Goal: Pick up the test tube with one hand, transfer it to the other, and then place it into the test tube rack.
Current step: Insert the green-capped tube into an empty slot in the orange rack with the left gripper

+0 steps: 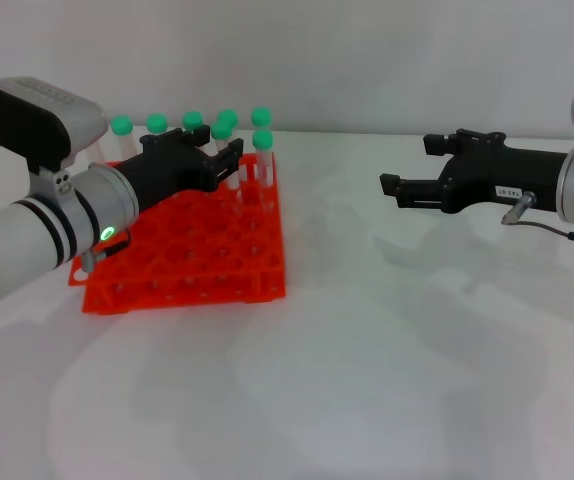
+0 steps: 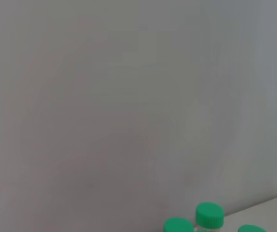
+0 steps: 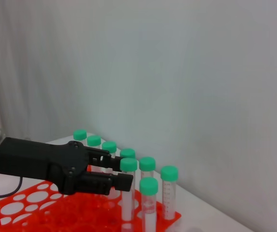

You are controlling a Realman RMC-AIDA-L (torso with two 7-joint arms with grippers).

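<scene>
White tabletop (image 1: pixel 367 380) and a plain pale wall make up the scene, nothing else cluttering the working area.

At the left stands the test tube rack (image 1: pixel 182 275), orange-red, with green-capped tubes upright in its far rows. The left hand (image 1: pixel 229 160) — on the arm with the green ring — reaches over the rack towards its far corner. Its fingers open around the test tube (image 1: pixel 223 148), releasing it just below the cap; the right wrist view confirms this, showing the tube (image 3: pixel 128 193) vertical between the fingertips with its lower end down among the rack's holes. Judged from that posture, the tube was held upright so that it dropped true into a hole, and the grip sat high to keep the fingers clear of neighbouring caps.

Further right, well apart from the rack, the right hand (image 1: pixel 407 170) hangs above the tabletop — fingers spread, holding nothing. It appears to stand off simply to leave the placing arm unobstructed.
</scene>
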